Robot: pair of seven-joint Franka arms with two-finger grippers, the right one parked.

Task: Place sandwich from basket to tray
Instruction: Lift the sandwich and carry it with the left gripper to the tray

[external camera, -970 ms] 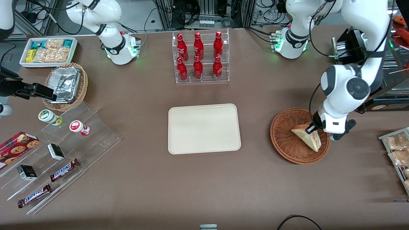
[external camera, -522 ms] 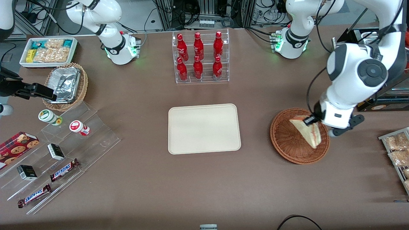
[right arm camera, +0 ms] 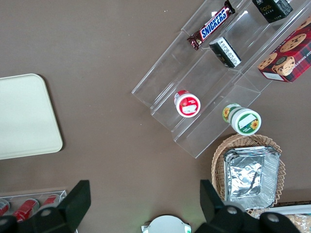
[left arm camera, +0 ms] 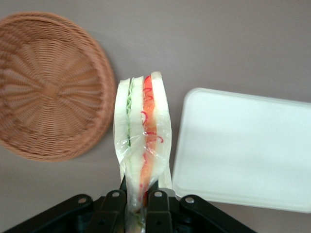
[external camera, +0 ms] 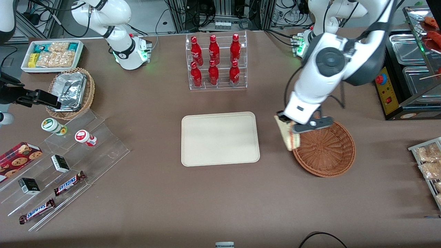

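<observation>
Gripper: black two-finger gripper (external camera: 287,121) of the working left arm, raised above the table between basket and tray; fingers (left arm camera: 156,206) clamped on the sandwich's narrow end.

Sandwich: small triangular wedge of pale beige bread (external camera: 288,135) in clear wrap, red-orange and green filling along the edge (left arm camera: 142,141); held off the table, hanging below the gripper, at the basket's rim nearest the tray in the front view.

Basket: round, shallow, reddish-brown woven wicker bowl (external camera: 331,157), on the brown table toward the working arm's end; nothing inside (left arm camera: 46,97).

Tray: flat cream-beige rectangular tray with rounded corners and low rim (external camera: 220,138), at mid-table, beside the basket, apart from it; surface bare (left arm camera: 252,150).

Bottle rack: clear acrylic stand with six red bottles (external camera: 216,62), farther from the front camera than the tray.

Foil basket: lighter wicker basket holding crumpled silver foil containers (external camera: 70,91), toward the parked arm's end.

Snack steps: clear stepped display with chocolate bars, small dark boxes and two round tubs (external camera: 69,165), nearer the front camera than the foil basket.
</observation>
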